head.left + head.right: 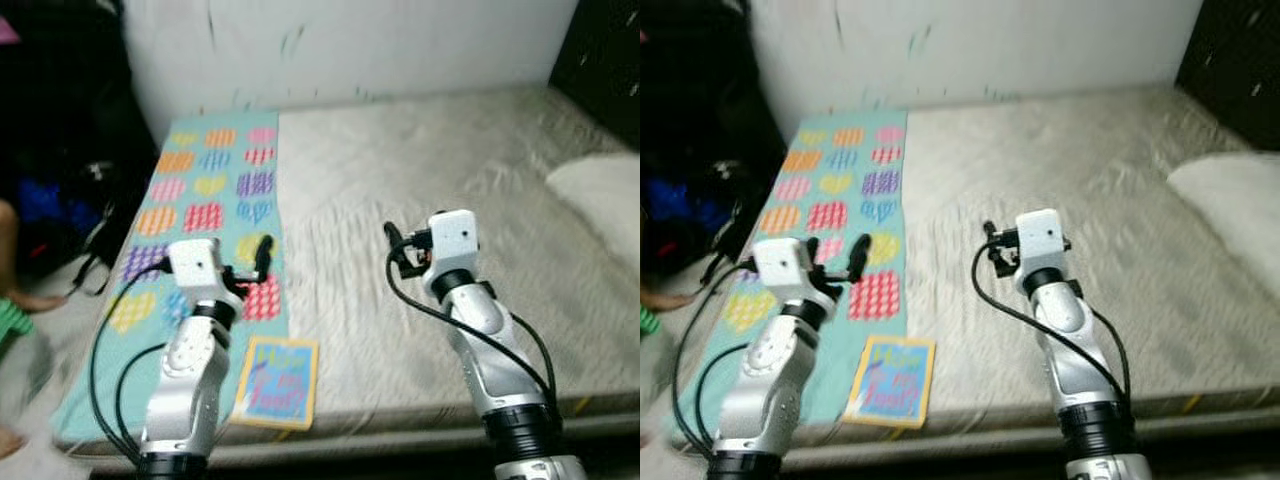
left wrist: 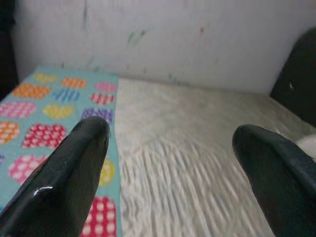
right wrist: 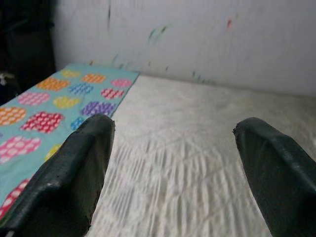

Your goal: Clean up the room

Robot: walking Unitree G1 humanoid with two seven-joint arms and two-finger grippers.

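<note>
Lying flat on the mattress [image 1: 420, 170], the book [image 1: 277, 382] sits at the near edge, near and just right of the left gripper [image 1: 255, 262], well apart to the left of the right gripper [image 1: 395, 245]. Its long axis runs near to far, slightly tilted, with the cover facing up. It overlaps the right border of the heart-patterned cloth [image 1: 215, 190], which stretches near to far along the mattress's left side. Both grippers are held above the bed with their fingers spread wide and nothing between them. The wrist views show the spread black fingers [image 2: 64, 177] and the marked white wall [image 3: 197, 39]. A white pillow [image 1: 600, 195] lies at the far right
</note>
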